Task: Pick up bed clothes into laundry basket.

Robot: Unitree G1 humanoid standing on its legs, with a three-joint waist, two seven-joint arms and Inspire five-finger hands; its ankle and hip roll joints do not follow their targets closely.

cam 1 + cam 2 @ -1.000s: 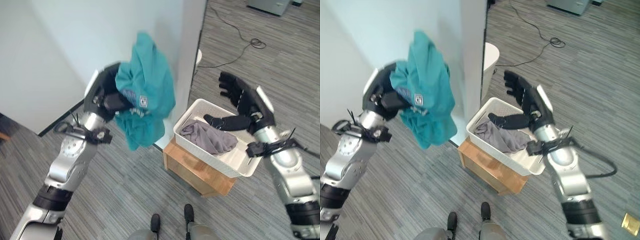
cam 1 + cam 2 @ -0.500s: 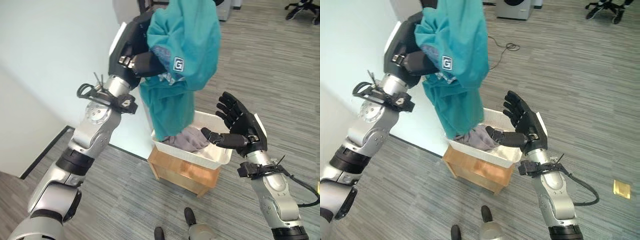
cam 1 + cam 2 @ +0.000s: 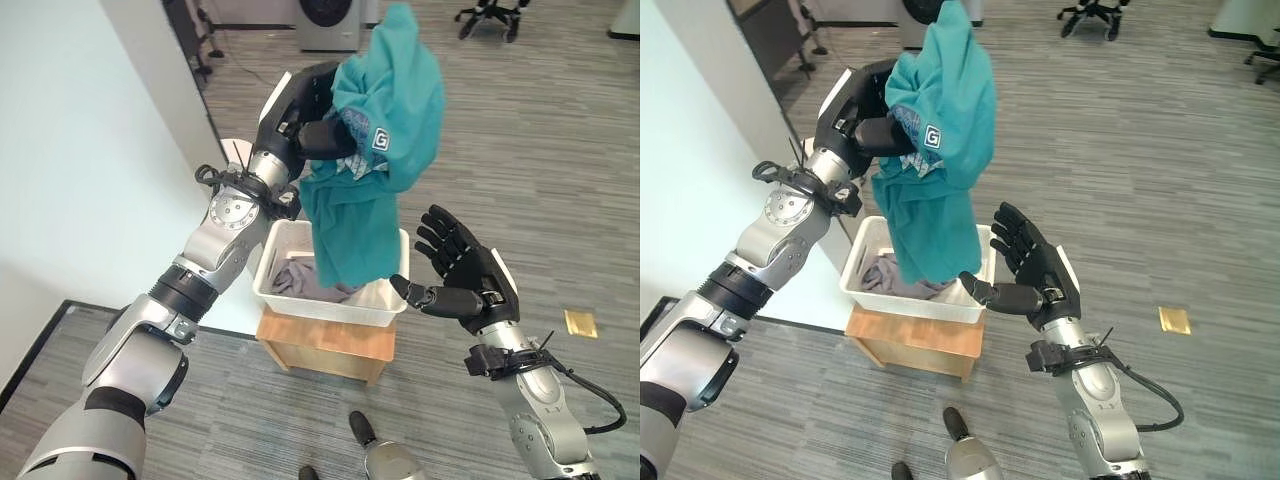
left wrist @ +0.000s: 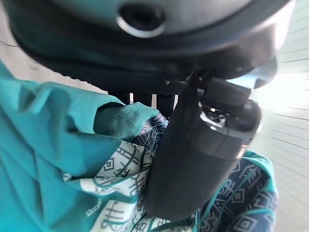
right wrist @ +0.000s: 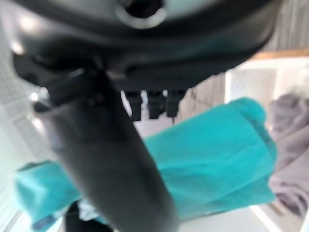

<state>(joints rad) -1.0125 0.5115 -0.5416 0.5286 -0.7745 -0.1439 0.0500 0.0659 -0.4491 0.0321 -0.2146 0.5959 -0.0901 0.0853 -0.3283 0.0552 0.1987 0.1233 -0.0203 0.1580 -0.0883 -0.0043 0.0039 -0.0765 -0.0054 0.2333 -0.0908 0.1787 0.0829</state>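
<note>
Since a second ago the teal garment (image 3: 375, 150) has been carried from beside the white wall to a place directly above the white laundry basket (image 3: 290, 300); it is gripped by the left hand (image 3: 305, 115), whose thumb and fingers are curled into the bunched cloth, as is shown in the left wrist view; the lower hem is now hung above the basket's mouth, in front of its far rim, and whether it touches the grey garment (image 3: 300, 280) already lying inside cannot be told; the right hand (image 3: 460, 275) has been brought close beside the basket's right corner, with its fingers spread and nothing held; the drop is judged to be nearly ready, only the lowering and release of the cloth being left for this piece; counted: one teal garment held in the air, one grey garment in the basket, one laundry basket, one low wooden stand (image 3: 325, 345) beneath it, two hands; an office chair (image 3: 490, 15) is seen far off on the grey floor (image 3: 540, 150)
</note>
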